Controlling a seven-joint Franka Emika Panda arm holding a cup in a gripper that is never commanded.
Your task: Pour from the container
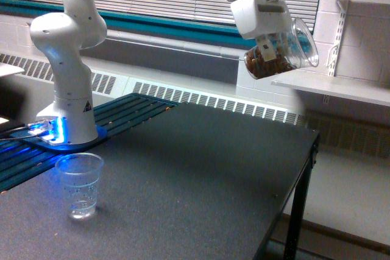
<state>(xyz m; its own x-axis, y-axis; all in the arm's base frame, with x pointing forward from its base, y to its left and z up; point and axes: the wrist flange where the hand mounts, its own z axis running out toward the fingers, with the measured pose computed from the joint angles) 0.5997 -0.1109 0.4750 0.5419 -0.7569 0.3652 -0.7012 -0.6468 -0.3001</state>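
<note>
fingers (265, 45) clamped on the tilted container (286, 53).

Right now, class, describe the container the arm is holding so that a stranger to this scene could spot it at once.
Start at the white robot arm standing at the dark table's far corner on the exterior view's left, then look high to the exterior view's right, where its gripper hangs. There it holds a jar tilted on its side. Unlike the small empty cup on the table, it is wide, flare-rimmed and holds brown pieces.
</note>
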